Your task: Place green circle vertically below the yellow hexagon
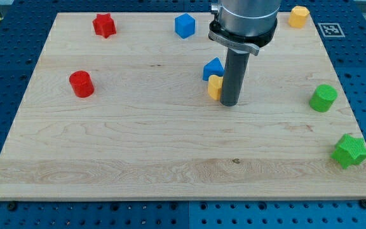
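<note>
The green circle (323, 98) is a green cylinder near the board's right edge. The yellow hexagon (298, 16) sits at the view's top right corner of the board, above and slightly left of the green circle. My tip (229, 103) rests on the board near the middle, far left of the green circle. It touches or nearly touches a small yellow block (215, 87) on its left, partly hidden by the rod.
A blue triangular block (212, 68) sits just above the small yellow block. A blue cube (184, 25) and red star (104, 25) lie at the top. A red cylinder (81, 84) is at left. A green star (350, 151) is at lower right.
</note>
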